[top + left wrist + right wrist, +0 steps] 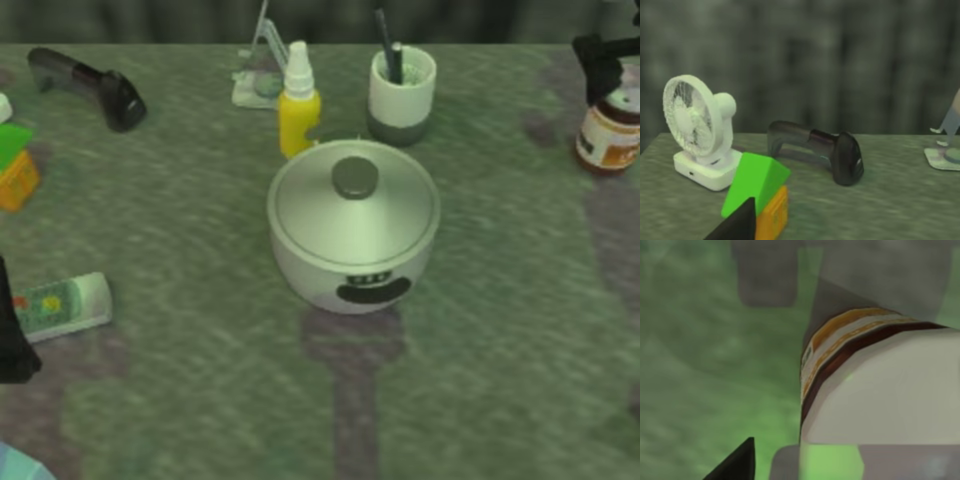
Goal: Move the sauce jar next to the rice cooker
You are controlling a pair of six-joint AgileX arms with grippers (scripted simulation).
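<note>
The table [500, 330] is showing a mottled grey-green top with darker shadow bands lying across it, and a dim, blurred wall is standing behind its far edge. The rice cooker [352, 225] is sitting at the centre. The sauce jar [608, 135] is standing upright far out at about two o'clock from the cooker, well apart from it. The right gripper [608, 62] is sitting over the jar's lid; the right wrist view is showing the lid and label up close, but I cannot tell whether the fingers are gripping it. The left arm [12, 330] is sitting parked at nine o'clock, at the table's left edge, a black fingertip showing
</note>
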